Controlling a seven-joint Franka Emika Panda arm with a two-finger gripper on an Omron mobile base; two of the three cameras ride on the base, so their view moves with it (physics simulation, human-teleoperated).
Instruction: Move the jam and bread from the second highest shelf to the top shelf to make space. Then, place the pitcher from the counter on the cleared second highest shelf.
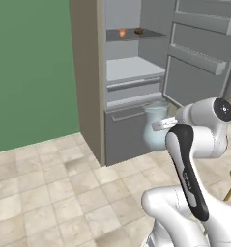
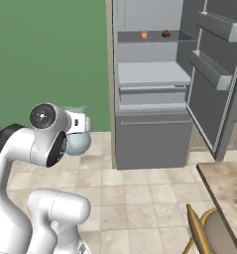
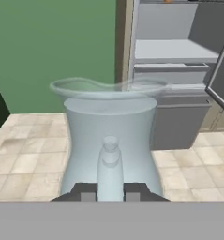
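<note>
My gripper (image 3: 109,194) is shut on the pale blue glass pitcher (image 3: 108,131), gripping its handle, and holds it up in the air in front of the open fridge. The pitcher (image 1: 154,126) hangs level with the fridge's lower drawer, beside my forearm (image 2: 76,142). The tiny orange jam (image 1: 122,32) and the dark-brown bread (image 1: 139,31) stand side by side on the dark grey top shelf (image 1: 151,34); both (image 2: 144,34) (image 2: 166,34) sit around the middle of its depth. Below, the pale second highest shelf (image 1: 134,68) (image 2: 149,73) (image 3: 174,49) is bare.
The fridge door (image 1: 199,62) (image 2: 216,74) stands open to the right, with bins jutting out. A grey drawer front (image 2: 152,141) closes the fridge's lower part. The marbled counter (image 2: 229,183) and a yellow chair (image 2: 202,228) are at the lower right. A green wall (image 2: 50,59) lies left.
</note>
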